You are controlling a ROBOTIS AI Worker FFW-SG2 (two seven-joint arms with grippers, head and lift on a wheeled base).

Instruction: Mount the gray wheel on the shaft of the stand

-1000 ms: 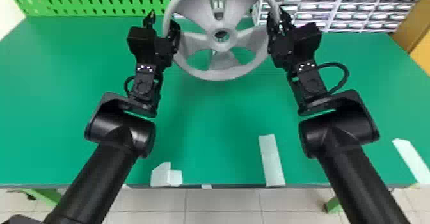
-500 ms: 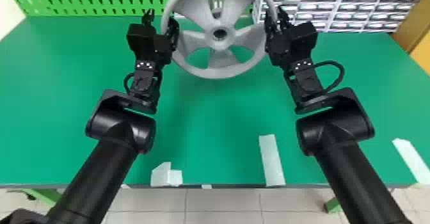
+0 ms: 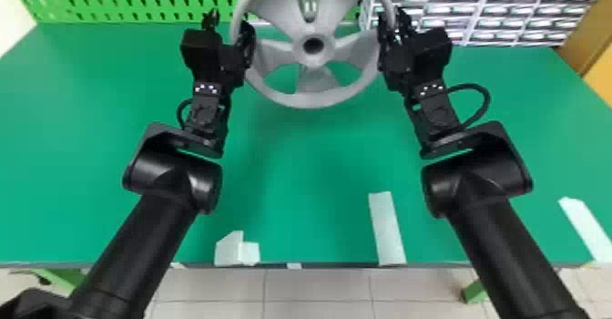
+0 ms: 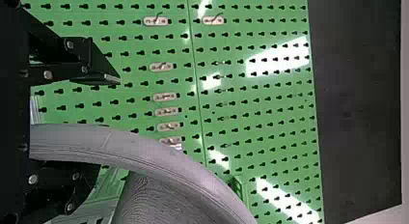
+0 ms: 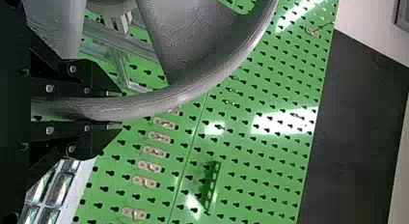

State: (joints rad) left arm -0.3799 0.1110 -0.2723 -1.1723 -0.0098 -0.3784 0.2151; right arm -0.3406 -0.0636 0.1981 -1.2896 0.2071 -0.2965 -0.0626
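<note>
Green table (image 3: 314, 167) beneath two inward-slanted arms (image 3: 136, 245)

You are in a workshop or a lab: you have a green pegboard (image 3: 173, 10) with small metal fittings (image 4: 166, 97) and rows of small bins (image 3: 492, 23) behind your green-topped bench (image 3: 91, 90).

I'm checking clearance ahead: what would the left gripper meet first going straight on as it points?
Most likely the gray spoked wheel, whose rim lies between the left gripper's open fingers. Beyond, the green perforated board looks next, though depth is unclear.
</note>
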